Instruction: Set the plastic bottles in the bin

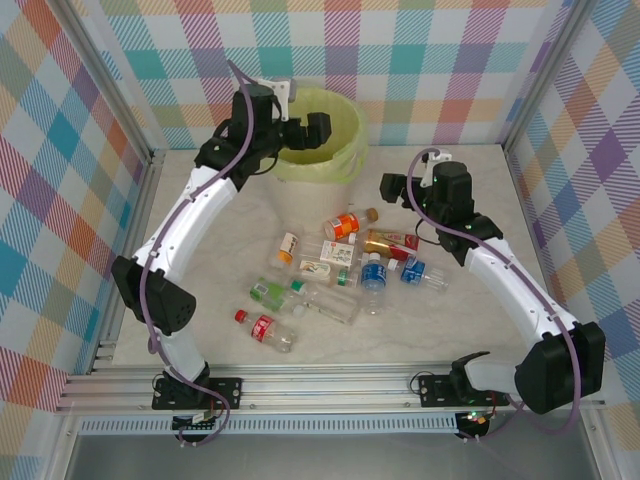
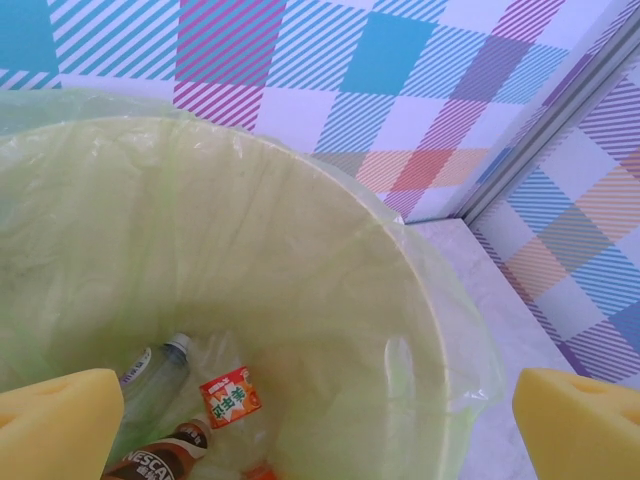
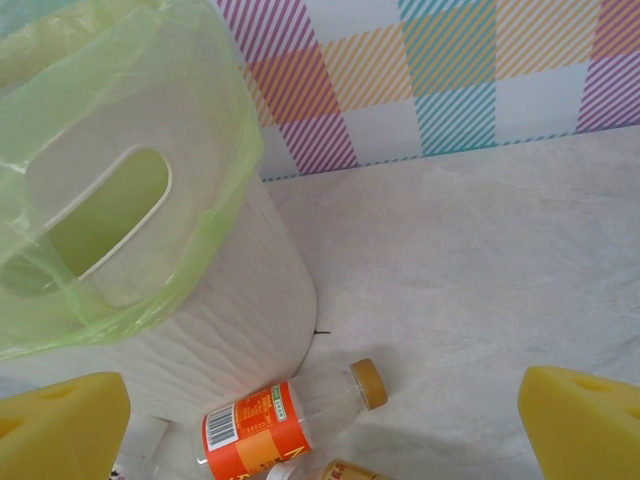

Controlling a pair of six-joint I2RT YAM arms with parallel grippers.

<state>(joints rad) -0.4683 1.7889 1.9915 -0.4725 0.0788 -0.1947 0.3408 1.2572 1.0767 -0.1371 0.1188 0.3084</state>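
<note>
Left jaws gape wide, empty, over the round white bin with yellow-green liner; a few plastic bottles lie inside. Right jaws are equally wide and empty above a clear orange-labelled bottle on the marble tabletop near the bin. Suggest: descend straight, close across the label.

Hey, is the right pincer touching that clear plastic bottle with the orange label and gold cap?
Apart. In the right wrist view the right pincer is open, its yellow pads well away from the clear orange-labelled plastic bottle lying between them.
</note>
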